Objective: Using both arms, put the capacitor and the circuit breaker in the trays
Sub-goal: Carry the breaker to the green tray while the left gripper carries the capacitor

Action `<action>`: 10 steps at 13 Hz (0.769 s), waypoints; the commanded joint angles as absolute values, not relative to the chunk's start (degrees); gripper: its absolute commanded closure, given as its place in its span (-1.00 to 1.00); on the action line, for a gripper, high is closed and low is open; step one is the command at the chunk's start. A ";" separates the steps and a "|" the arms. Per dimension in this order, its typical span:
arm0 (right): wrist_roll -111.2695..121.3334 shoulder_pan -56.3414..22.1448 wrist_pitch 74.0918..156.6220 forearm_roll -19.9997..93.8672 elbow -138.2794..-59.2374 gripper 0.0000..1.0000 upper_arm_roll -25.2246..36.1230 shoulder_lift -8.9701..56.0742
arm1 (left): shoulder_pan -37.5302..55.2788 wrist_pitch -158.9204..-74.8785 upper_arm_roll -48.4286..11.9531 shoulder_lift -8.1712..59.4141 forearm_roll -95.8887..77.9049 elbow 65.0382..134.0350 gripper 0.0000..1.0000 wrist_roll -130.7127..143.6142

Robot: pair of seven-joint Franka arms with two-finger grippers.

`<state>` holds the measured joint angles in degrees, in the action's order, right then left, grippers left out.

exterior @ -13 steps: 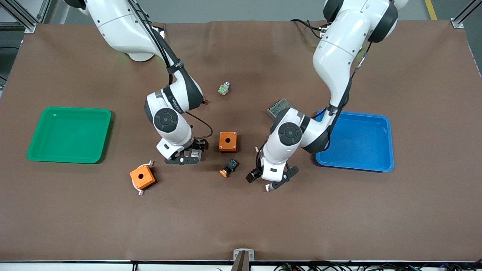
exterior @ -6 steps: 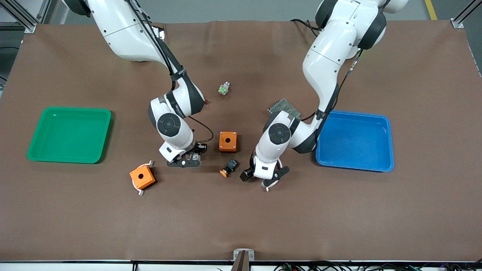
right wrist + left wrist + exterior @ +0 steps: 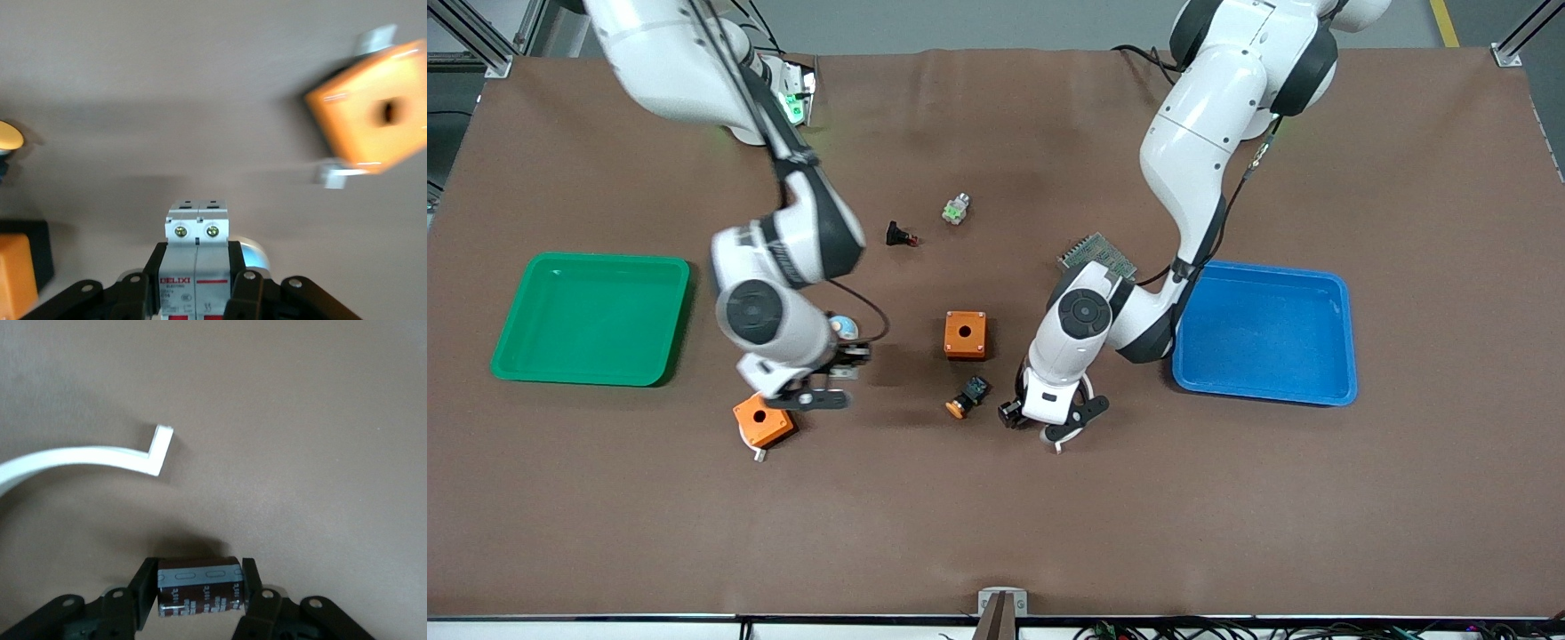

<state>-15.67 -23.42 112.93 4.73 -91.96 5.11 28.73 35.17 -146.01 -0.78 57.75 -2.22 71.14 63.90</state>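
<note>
Your right gripper (image 3: 197, 293) clamped the circuit breaker (image 3: 197, 257), your left gripper (image 3: 199, 603) the capacitor (image 3: 198, 585); carrying was in hand, and next you needed trays, perhaps the green tray (image 3: 591, 318) at nine o'clock.

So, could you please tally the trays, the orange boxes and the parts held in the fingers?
Trays: 2 (green tray, blue tray)
Orange boxes: 2 (one mid-table, one under the right arm's hand)
Held parts: 2 (capacitor in the left gripper, circuit breaker in the right gripper)
Total: 6
</note>
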 commanded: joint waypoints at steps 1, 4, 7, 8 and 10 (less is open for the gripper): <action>-3.65 -15.15 105.50 5.98 -93.25 1.00 4.31 23.13 | 34.29 -142.15 0.00 53.90 1.14 72.06 0.98 62.58; 10.07 -6.88 101.43 5.19 -95.17 1.00 4.48 21.37 | 27.71 -129.77 -2.45 47.74 0.35 72.51 0.99 54.00; 17.73 0.51 101.78 5.01 -98.08 1.00 4.48 19.87 | 15.60 -125.33 -10.25 39.94 0.44 82.66 0.99 44.96; 20.63 2.01 102.04 4.40 -99.30 1.00 4.48 19.34 | 11.90 -125.33 -11.85 36.77 0.44 88.01 0.99 40.65; 24.76 4.99 104.05 1.51 -102.02 1.00 4.48 18.55 | 5.83 -125.33 -13.35 32.80 0.44 95.77 0.99 30.99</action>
<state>21.56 2.46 102.14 3.86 -97.26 5.66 22.22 10.66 -124.39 -11.25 39.35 -0.02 84.87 37.74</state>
